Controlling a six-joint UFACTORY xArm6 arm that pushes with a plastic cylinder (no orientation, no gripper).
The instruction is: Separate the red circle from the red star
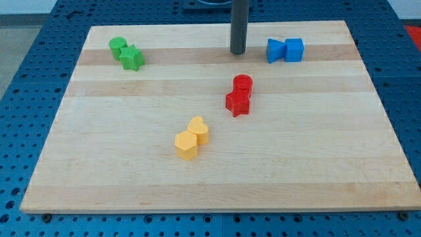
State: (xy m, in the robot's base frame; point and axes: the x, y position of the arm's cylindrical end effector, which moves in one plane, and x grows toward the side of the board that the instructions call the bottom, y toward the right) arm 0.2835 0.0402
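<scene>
The red circle (pixel 243 84) sits near the middle of the wooden board (pixel 316 158), touching the red star (pixel 237 103) just below it and slightly to the view's left. My tip (pixel 237 52) rests on the board near the view's top, straight above the red circle and well apart from it.
A green circle (pixel 118 46) and green star (pixel 131 58) touch at the top left. Two blue blocks (pixel 276 50) (pixel 294 49) stand side by side at the top right, just right of my tip. A yellow heart (pixel 198 130) and yellow hexagon (pixel 187 145) touch below the centre.
</scene>
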